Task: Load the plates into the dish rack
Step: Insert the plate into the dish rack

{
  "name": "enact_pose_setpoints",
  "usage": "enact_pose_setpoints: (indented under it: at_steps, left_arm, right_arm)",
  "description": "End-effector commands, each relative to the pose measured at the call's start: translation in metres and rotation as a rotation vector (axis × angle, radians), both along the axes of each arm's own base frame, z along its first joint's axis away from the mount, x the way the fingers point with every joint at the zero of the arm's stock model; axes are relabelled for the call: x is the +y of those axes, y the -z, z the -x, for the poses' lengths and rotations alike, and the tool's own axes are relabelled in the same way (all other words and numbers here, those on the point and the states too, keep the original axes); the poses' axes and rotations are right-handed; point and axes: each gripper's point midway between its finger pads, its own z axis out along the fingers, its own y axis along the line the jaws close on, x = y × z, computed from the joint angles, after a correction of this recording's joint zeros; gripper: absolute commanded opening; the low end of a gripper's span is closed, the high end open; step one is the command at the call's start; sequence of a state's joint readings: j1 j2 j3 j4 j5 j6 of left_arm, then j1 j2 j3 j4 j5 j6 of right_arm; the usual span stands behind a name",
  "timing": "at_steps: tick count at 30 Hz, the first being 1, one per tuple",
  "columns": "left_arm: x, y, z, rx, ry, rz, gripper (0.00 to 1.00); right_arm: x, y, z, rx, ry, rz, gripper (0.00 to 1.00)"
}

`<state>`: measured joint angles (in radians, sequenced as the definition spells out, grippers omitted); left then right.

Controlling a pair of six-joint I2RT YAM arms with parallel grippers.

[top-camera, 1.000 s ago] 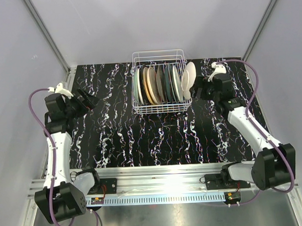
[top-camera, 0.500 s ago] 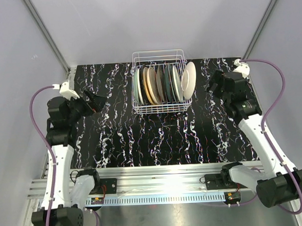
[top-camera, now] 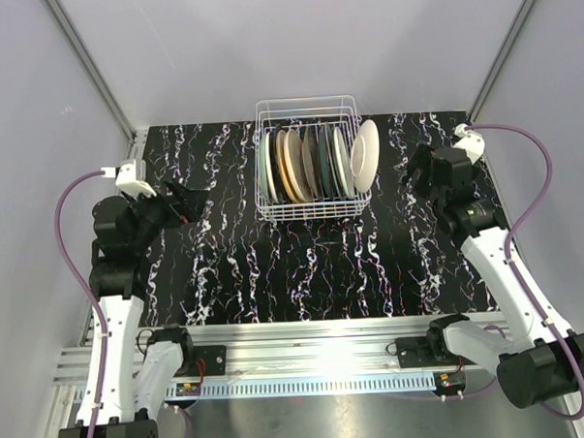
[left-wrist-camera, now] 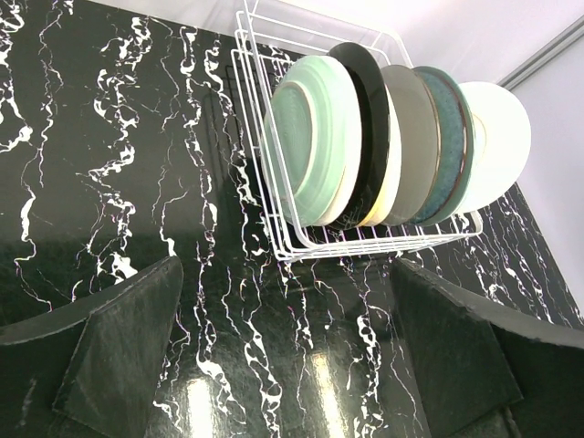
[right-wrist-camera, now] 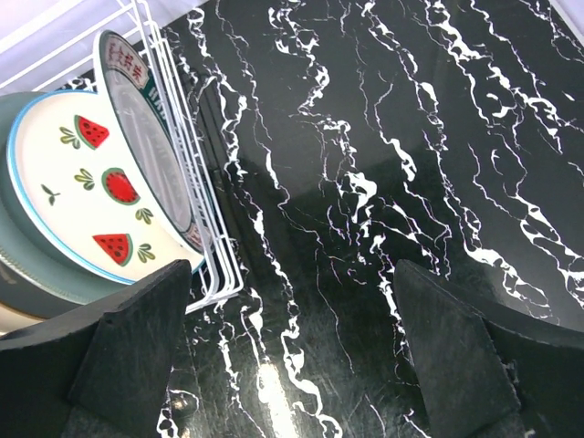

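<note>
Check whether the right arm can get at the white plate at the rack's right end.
Probably yes. The right gripper is open and empty, just right of the white plate, nothing standing between them, and that plate's rim juts past the dish rack wall.

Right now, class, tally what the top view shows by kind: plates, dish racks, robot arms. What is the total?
plates: 11 (they overlap, so the count is approximate)
dish rack: 1
robot arms: 2, left arm and right arm
Total: about 14
</note>
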<state>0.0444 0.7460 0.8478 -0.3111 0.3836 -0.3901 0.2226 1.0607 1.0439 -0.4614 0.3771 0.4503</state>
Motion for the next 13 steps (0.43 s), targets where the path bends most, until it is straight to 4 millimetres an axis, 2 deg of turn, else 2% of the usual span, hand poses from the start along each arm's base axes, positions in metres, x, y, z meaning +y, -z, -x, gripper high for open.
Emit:
enact_pose_setpoints:
  at_steps: [1,7,9,13]
  left_arm:
    - [0.0040,-0.0133,-0.0036,-0.071,-0.019,-0.027,0.99]
    - [0.0087,-0.0122,-0.0054,-0.058,-0.048,-0.030,0.99]
    - [0.0094,-0.0116,-0.0061,-0.055,-0.053,-0.031,0.99]
    - [0.0109,-0.0104,-0.0066,-0.047,-0.061,-0.033,0.99]
  right_arm:
    - [-0.0053,-0.0049,0.0008,-0.034,0.040,-0.003,1.00]
    - [-0.0149,-0.0064,0.0029,-0.057,0.104,-0.007,1.00]
    - [-0.0077,-0.0049,0.0012,-0.053,0.055,-0.006,0.99]
    - [-0.0106,-0.0031,-0.0012,-0.042,0.082,-0.002,1.00]
